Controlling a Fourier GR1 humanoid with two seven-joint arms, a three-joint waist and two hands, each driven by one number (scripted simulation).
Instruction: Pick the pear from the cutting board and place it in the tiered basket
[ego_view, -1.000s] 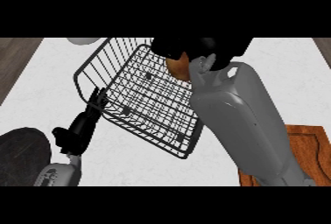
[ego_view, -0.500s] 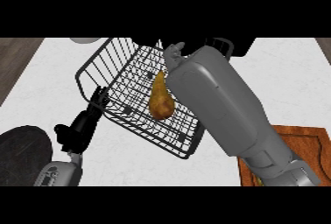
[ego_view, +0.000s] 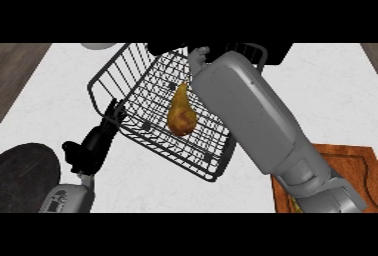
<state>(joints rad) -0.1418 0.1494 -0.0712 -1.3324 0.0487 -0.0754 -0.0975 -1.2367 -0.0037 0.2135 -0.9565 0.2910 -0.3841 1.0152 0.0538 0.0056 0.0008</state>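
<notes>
Right arm (ego_view: 251, 120) shifted left, hand hidden, pear (ego_view: 181, 112) in tiered basket (ego_view: 133, 65)

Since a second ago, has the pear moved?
Yes. The pear, earlier hidden at the right hand, now lies on the tiered basket mesh floor, lower toward its near rim.

So the pear (ego_view: 181, 113) is sitting inside the tiered basket (ego_view: 122, 75), a bit above the middle of the frame. It's golden-brown with darker blotches, lying on the wire grid floor with its narrow stem end pointing up and the fat end toward the bottom. The basket is black wire, tilted diagonally across the upper middle. The wooden cutting board (ego_view: 354, 160) sits at the lower right, reddish-brown.
</notes>
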